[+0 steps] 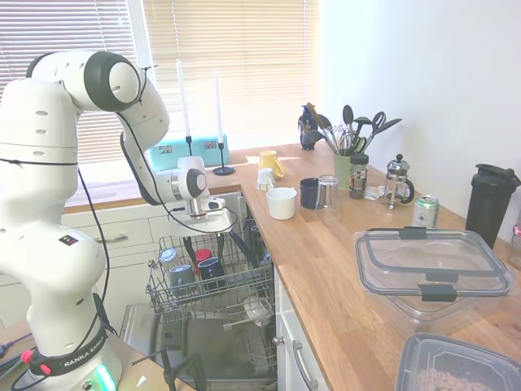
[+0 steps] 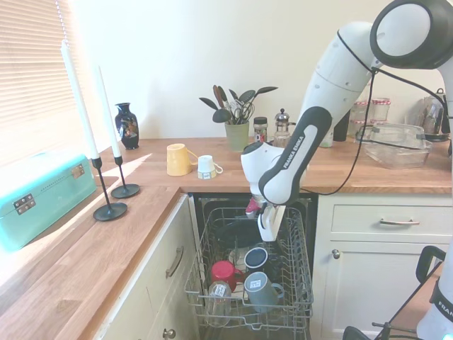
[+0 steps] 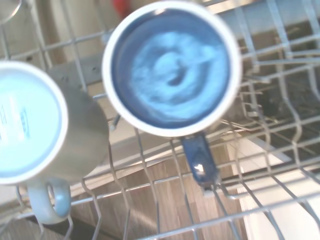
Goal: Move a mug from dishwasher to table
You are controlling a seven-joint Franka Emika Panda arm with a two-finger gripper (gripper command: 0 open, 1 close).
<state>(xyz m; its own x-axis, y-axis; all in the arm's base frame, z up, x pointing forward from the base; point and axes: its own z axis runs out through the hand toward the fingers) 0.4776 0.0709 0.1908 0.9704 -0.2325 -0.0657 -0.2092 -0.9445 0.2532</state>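
Here the tool (image 2: 267, 225) hung just above the pulled-out rack of the dishwasher (image 2: 297, 301), pointing down at the mug (image 2: 256, 258). From neither outside view could I tell whether its fingers were spread or pressed together; they did not appear to touch the mug.

The mug sat upside down in the rack, its pale-ringed base facing up. In the wrist view it (image 3: 172, 67) filled the upper middle, with the dark blue loop handle (image 3: 199, 160) lying over the wires. Just beside it stood the paler grey-blue mug (image 2: 260, 292), also inverted, on the rack's near side in the second exterior view. The red mug (image 2: 224, 271) sat left of the dark one in that view, with a clear glass (image 2: 219, 297) near it.

In the first exterior view the mug (image 1: 211, 270) showed in the rack below the tool (image 1: 205, 238), and the counter (image 1: 326, 269) ran along the right. On the counter stood a white cup (image 1: 282, 203), a dark cup (image 1: 309, 193), a yellow mug (image 1: 270, 163), a pot of utensils (image 1: 342, 167), a French press (image 1: 398, 181), a can (image 1: 425, 211), a black shaker bottle (image 1: 489, 202) and a clear lidded container (image 1: 431, 269). Two black candlesticks (image 1: 221, 167) with white candles and a teal case (image 1: 183, 151) stood by the window.
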